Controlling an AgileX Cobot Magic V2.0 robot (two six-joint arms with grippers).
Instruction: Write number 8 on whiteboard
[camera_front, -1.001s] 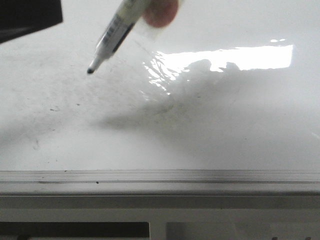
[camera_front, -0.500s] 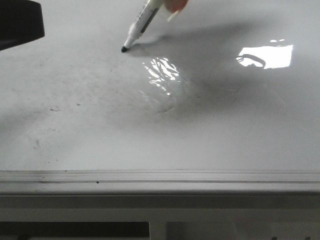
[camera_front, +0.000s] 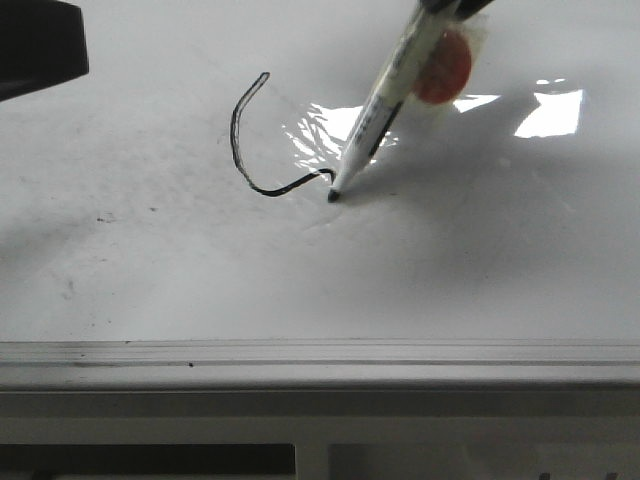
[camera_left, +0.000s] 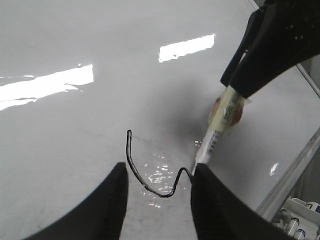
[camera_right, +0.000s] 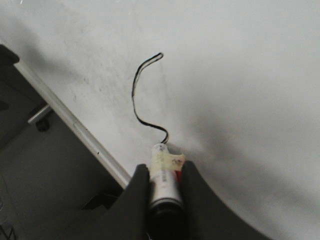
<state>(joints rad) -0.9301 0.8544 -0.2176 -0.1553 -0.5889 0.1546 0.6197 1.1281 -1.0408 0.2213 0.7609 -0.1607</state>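
Nearest in the front view runs the grey metal frame edge (camera_front: 320, 352) of the whiteboard (camera_front: 480, 270), a glossy white surface with faint grey smudges toward its left part and bright glare patches farther back. Beyond the frame, about the middle of the board, the tip of a marker (camera_front: 385, 105) touches the surface; the marker leans up and away to the right, its white barrel printed with black text and carrying an orange-red round patch under a wrap of clear tape. From the tip a thin black line, the number 8 (camera_front: 240, 140) so far only partly drawn, runs left in a small hump, dips into a curve and then climbs away to a hooked end farther back on the board; it forms an open S-like stroke with no closed loop. The right gripper (camera_right: 161, 187) is clamped on the marker, its two dark fingers pressed against the barrel on either side, and the line ends right at the marker's nose. The left gripper (camera_left: 157, 192) hangs above the board near the stroke with its jaws spread and nothing between them; whether it touches the surface is hard to judge from its own camera.
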